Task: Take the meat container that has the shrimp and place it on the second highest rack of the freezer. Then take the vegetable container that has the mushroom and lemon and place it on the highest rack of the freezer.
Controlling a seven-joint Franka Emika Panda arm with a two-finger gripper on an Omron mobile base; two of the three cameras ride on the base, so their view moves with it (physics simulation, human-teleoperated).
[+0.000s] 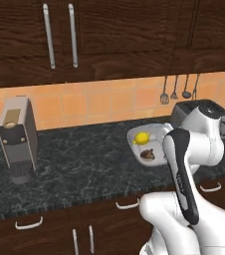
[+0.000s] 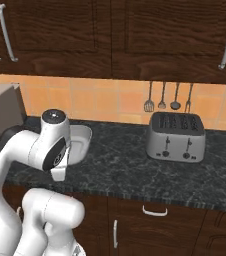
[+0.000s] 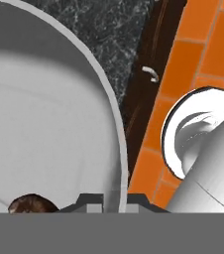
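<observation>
The white vegetable container [image 1: 157,130] lies over the dark counter by the back wall, holding the yellow lemon [image 1: 142,138] and the brown mushroom [image 1: 147,155]. In the hand view the container [image 3: 44,124] is close up on the left, with the mushroom [image 3: 32,204] at the bottom edge. My gripper [image 3: 113,199] is shut on the container's rim, one fingertip on each side of it. From the right base view the arm covers most of the container [image 2: 83,137]. I cannot tell whether it rests on the counter or hangs just above. The meat container, shrimp and freezer with its racks are out of view.
A silver toaster [image 2: 175,136] stands on the counter to the right, under hanging utensils [image 2: 167,97]. A coffee machine [image 1: 17,139] stands at the far left. Dark cabinets hang above, and drawers [image 1: 127,205] run below the counter's front edge.
</observation>
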